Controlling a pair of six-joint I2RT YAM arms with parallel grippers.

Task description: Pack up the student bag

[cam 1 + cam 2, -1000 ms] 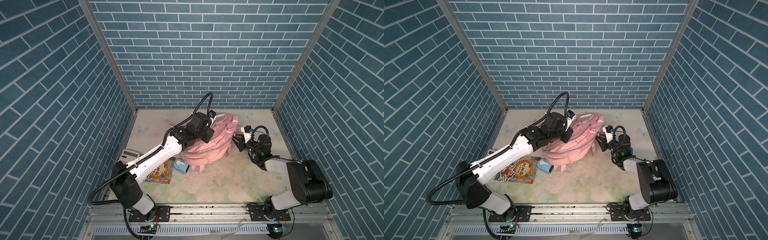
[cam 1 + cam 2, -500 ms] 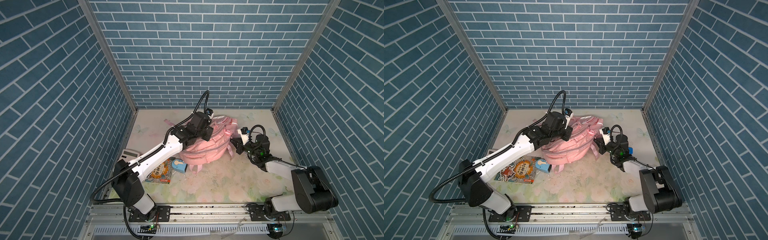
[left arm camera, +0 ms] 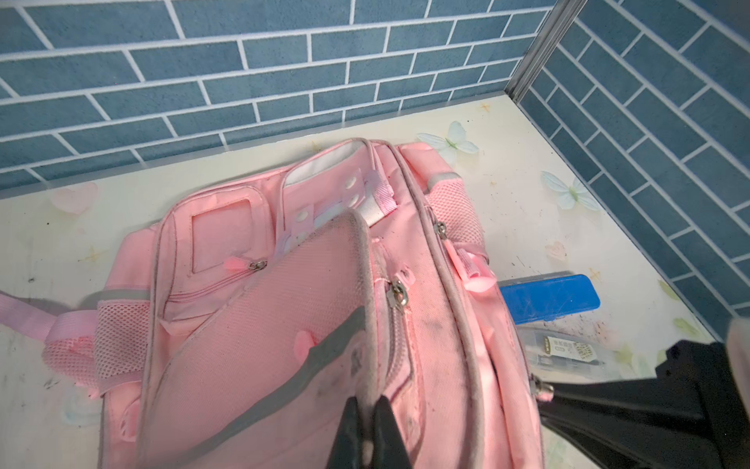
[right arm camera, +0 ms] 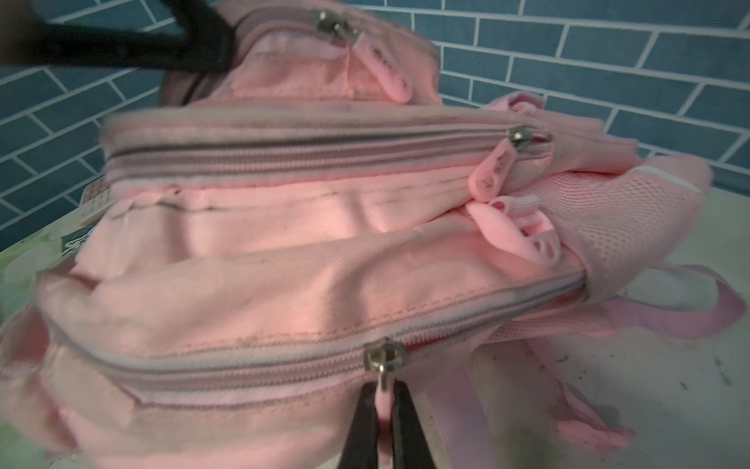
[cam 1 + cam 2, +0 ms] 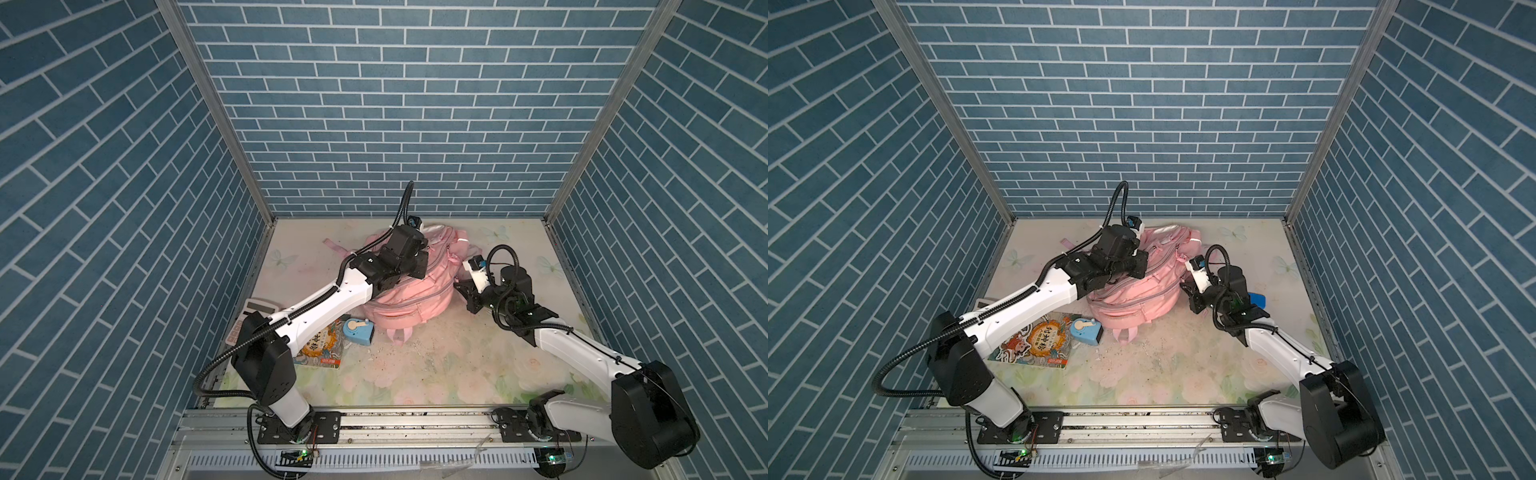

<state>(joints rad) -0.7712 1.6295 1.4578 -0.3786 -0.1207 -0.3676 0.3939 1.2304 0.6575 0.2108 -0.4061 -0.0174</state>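
The student bag (image 5: pixel 411 293) (image 5: pixel 1142 297), a soft pink backpack, lies on the floral table near the back wall in both top views. My left gripper (image 3: pixel 367 410) is shut on the grey-piped edge of a front flap (image 3: pixel 284 316) and holds it raised above the bag (image 3: pixel 438 325). In a top view this gripper (image 5: pixel 419 266) sits over the bag's top. My right gripper (image 4: pixel 383 402) is shut on a pink zipper pull (image 4: pixel 383 396) hanging from a metal slider (image 4: pixel 383 359) on the bag's lowest zip. It meets the bag's right side (image 5: pixel 1183 286). The zip runs shut to the left of the slider.
A picture book (image 5: pixel 1034 340) and a light blue sharpener-like gadget (image 5: pixel 1086 330) lie in front of the bag on the left. A calculator (image 5: pixel 253 316) lies under my left arm. A blue case (image 3: pixel 548 298) and a clear pen pack (image 3: pixel 564 349) lie right of the bag.
My right gripper has slid left against the bag and shut on the zipper pull. My left gripper has kept its hold on the flap and shifted slightly.
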